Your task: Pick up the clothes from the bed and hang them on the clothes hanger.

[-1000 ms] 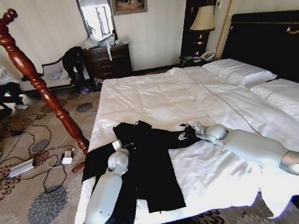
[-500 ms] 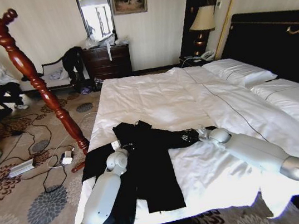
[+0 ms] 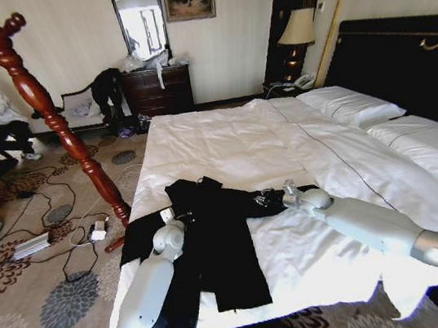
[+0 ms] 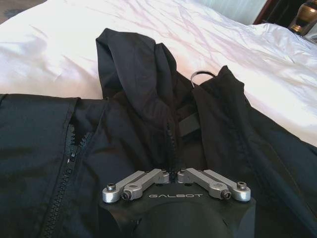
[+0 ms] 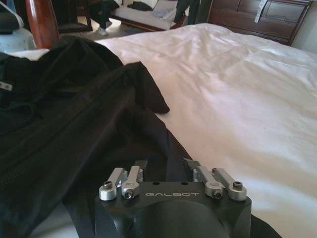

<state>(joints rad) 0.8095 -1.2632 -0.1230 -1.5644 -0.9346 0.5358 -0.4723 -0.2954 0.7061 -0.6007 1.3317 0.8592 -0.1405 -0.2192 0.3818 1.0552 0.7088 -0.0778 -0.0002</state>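
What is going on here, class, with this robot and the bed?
A two-armed robot is working on a black jacket that lies spread on the white bed. Its left gripper is closed on the fabric below the collar, near the zip. Its right gripper sits at the jacket's sleeve with its fingers apart. The jacket lies flat, not yet lifted.

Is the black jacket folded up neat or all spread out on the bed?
Spread out. The black jacket lies flat and rumpled on the bed, sleeves stretched sideways, one edge hanging off.
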